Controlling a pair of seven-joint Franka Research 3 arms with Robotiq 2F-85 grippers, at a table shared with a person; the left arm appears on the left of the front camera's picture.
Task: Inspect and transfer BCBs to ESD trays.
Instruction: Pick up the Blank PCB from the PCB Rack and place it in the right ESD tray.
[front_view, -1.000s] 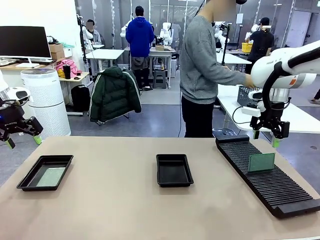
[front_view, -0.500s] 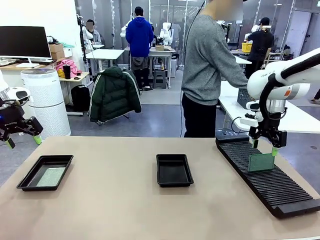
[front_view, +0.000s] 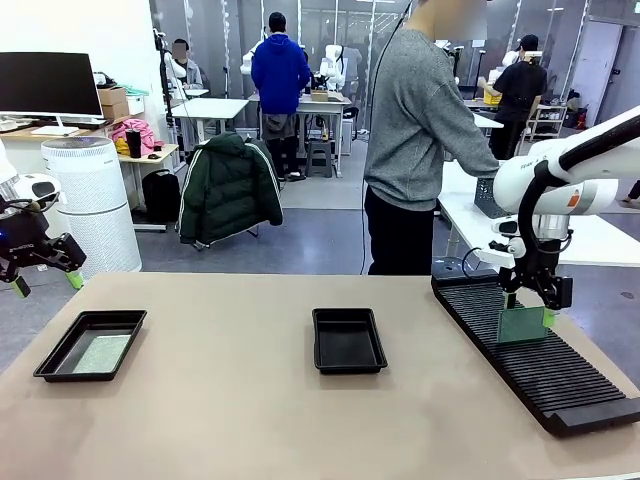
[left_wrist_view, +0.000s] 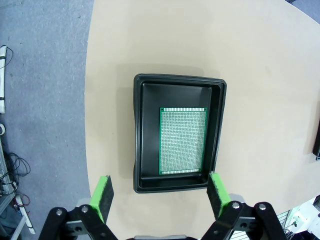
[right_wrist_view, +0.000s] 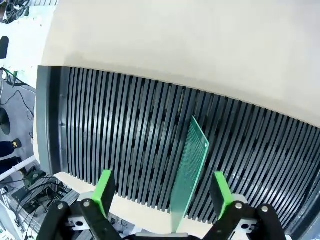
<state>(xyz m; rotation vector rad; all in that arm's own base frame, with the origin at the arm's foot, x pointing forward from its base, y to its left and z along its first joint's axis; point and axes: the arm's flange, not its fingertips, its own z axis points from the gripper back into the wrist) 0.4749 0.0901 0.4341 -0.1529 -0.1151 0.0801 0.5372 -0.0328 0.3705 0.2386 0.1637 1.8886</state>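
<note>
One green BCB stands upright on edge in the black ribbed rack at the table's right. My right gripper hangs open just above its top edge; in the right wrist view the board rises between the spread green pads. A second BCB lies flat in the left ESD tray, also seen as the tray under my open left gripper, which hovers off the table's left edge. The middle ESD tray holds nothing.
A person in a grey sweater stands at the far side, turned toward another table at the right. The rack runs diagonally along the table's right edge. Bare tabletop lies between the two trays and in front of them.
My right gripper has come down and slightly left, from higher up to just over the standing board. The left arm has not moved.
</note>
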